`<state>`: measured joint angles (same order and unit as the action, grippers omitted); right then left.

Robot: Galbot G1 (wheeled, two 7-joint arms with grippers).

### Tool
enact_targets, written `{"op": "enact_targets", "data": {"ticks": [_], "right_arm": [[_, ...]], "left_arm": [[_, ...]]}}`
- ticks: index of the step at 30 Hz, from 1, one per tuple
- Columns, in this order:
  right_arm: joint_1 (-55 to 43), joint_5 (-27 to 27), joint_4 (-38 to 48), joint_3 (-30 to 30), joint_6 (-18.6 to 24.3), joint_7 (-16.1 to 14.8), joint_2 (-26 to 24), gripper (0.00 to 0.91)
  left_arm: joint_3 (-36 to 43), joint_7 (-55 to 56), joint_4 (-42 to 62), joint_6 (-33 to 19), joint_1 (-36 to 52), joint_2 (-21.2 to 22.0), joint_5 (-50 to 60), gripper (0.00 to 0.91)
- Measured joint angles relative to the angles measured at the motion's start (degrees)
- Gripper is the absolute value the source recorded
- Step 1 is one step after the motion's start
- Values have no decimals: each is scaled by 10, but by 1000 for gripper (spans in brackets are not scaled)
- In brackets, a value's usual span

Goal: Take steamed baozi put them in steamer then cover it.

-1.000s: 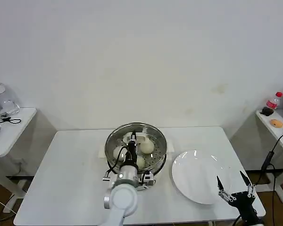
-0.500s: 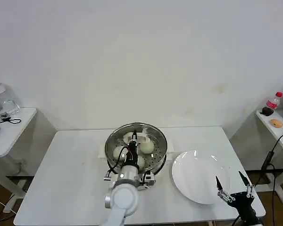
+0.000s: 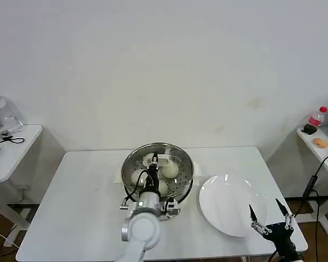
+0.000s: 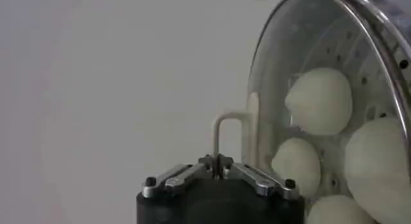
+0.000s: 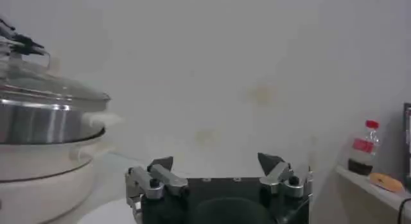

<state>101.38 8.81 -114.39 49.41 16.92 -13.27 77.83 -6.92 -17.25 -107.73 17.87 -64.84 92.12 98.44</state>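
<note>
Fingers of the left gripper (image 4: 219, 161) were drawn together on the cream handle of the cover (image 4: 253, 126), seen pinched at their tips in the left wrist view; in the head view that gripper (image 3: 154, 159) sat directly over the middle of the steamer (image 3: 132, 156). Cover (image 3: 177, 155) lay on the steamer, its metal rim appearing to match the pot's rim all round; whether it was fully seated or a shade above could not be told. Steamed baozi (image 3: 170, 170) were visible through the glass, resting on the perforated tray; the left wrist view showed four buns (image 4: 318, 101) close together inside. Steamer stood on its white base near the middle of the table (image 3: 82, 180). Right gripper (image 3: 269, 213) hung idle at the near right corner of the table, just at the near edge of the white plate (image 3: 224, 202), fingers spread apart and holding nothing; the right wrist view showed the same spread fingers (image 5: 162, 163) with the covered steamer (image 5: 38, 116) off to one side. Plate carried no buns. Judgement: loading is done and the cover is on or nearly on; what remains is to release the handle and lift the left arm clear without dragging the cover.
</note>
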Motion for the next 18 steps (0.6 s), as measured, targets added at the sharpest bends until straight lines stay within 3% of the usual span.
{"op": "enact_targets", "data": {"ticks": [1, 2, 18], "right_arm": [[0, 0, 0, -1, 0, 0, 0, 907], [0, 0, 0, -1, 0, 0, 0, 907], [1, -2, -1, -6, 1, -1, 1, 907]], "left_arm": [[0, 1, 0, 0, 0, 0, -1, 705], [1, 1, 0, 0, 0, 0, -2, 907], [2, 1, -11, -3, -9, 0, -6, 907]]}}
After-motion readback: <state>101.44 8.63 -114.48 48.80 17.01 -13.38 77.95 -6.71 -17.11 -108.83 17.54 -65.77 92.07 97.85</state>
